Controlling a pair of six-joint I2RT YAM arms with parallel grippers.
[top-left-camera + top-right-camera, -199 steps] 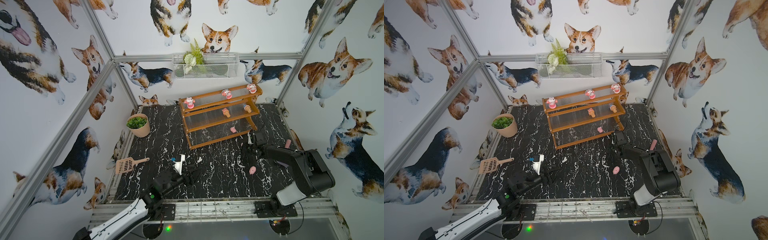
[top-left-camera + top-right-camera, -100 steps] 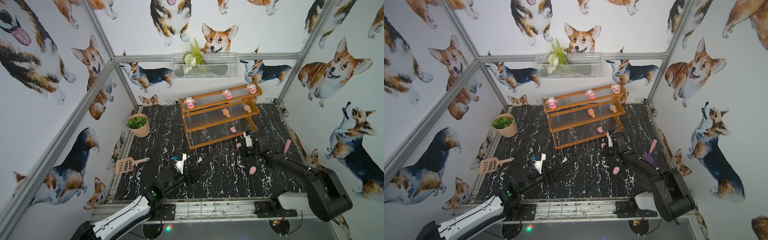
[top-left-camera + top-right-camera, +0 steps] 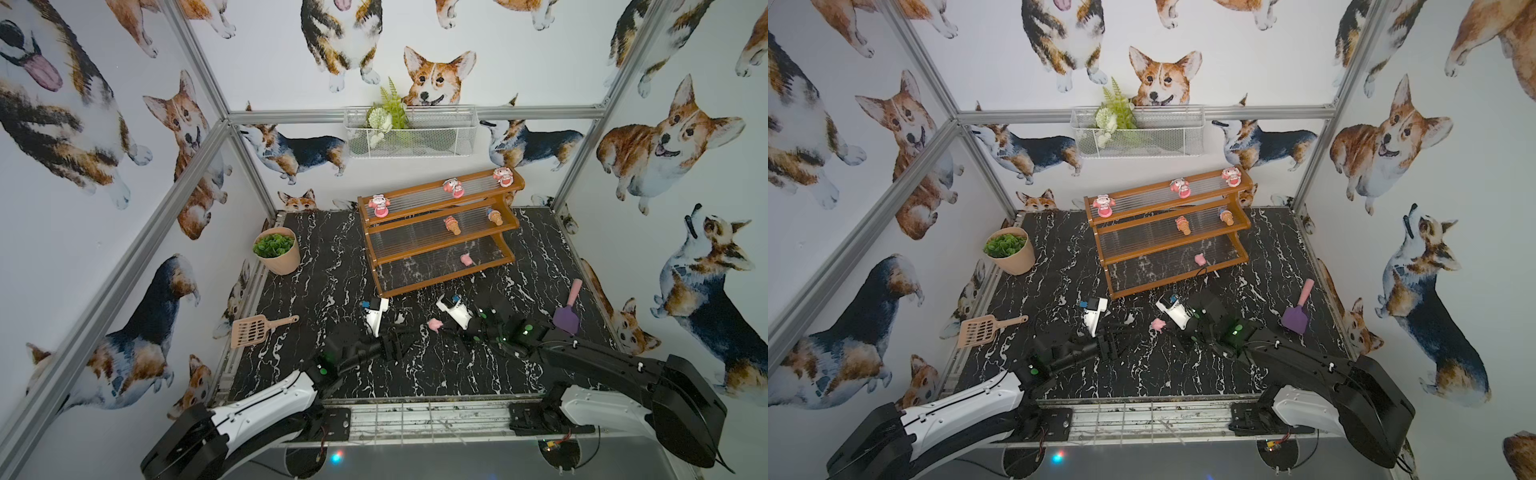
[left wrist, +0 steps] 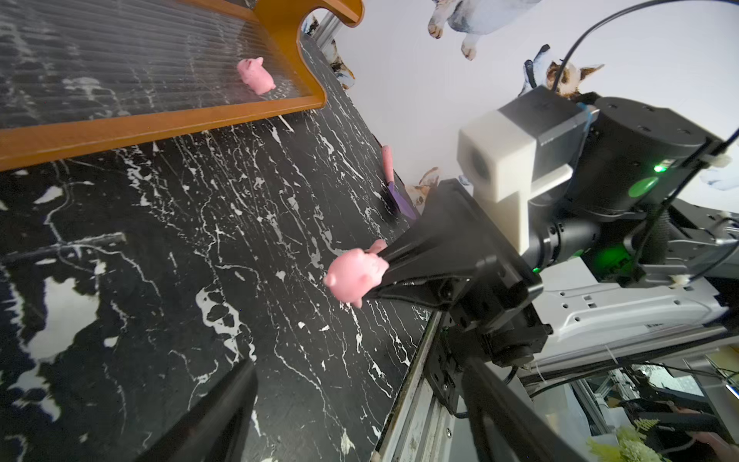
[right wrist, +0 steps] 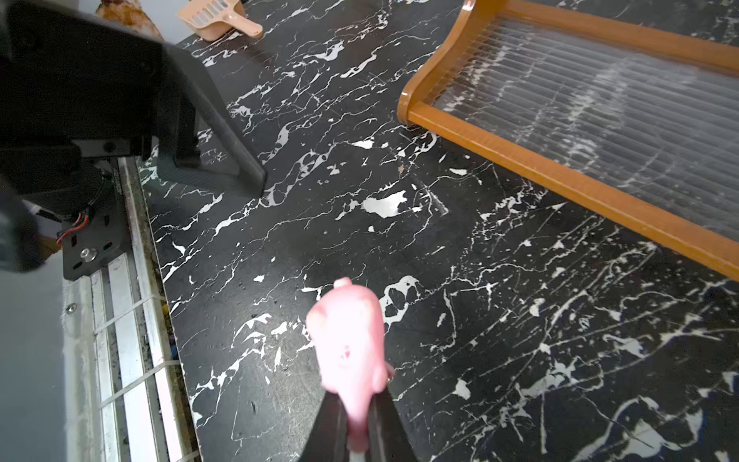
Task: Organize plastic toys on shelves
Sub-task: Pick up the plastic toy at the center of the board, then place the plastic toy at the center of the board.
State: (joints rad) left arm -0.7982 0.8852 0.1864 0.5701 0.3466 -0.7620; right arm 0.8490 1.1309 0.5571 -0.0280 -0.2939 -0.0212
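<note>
Pink pig (image 3: 434, 324) now aloft, rear hidden

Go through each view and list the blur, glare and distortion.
Right wrist view: the pink pig in the right hand is soft, too near for focus, and the shelves' ribbed panel carries whitish glare. Left wrist view: wide-angle stretch at the edges; the pig is fairly sharp. In both top views: even light, the frame posts splay outward, black arm links lost against the black marble table.

We count three pink-and-white doll figurines (image 3: 379, 205) (image 3: 453, 188) (image 3: 503, 176), two tan-coned ice-cream toys (image 3: 453, 225) (image 3: 494, 216), two plain pink plastic pigs (image 3: 467, 260) (image 3: 434, 325), one in the right gripper (image 4: 382, 269), one stepped orange-brown wooden rack (image 3: 432, 281), one beige slotted scoop (image 3: 253, 331), one purple scoop (image 3: 566, 319).
</note>
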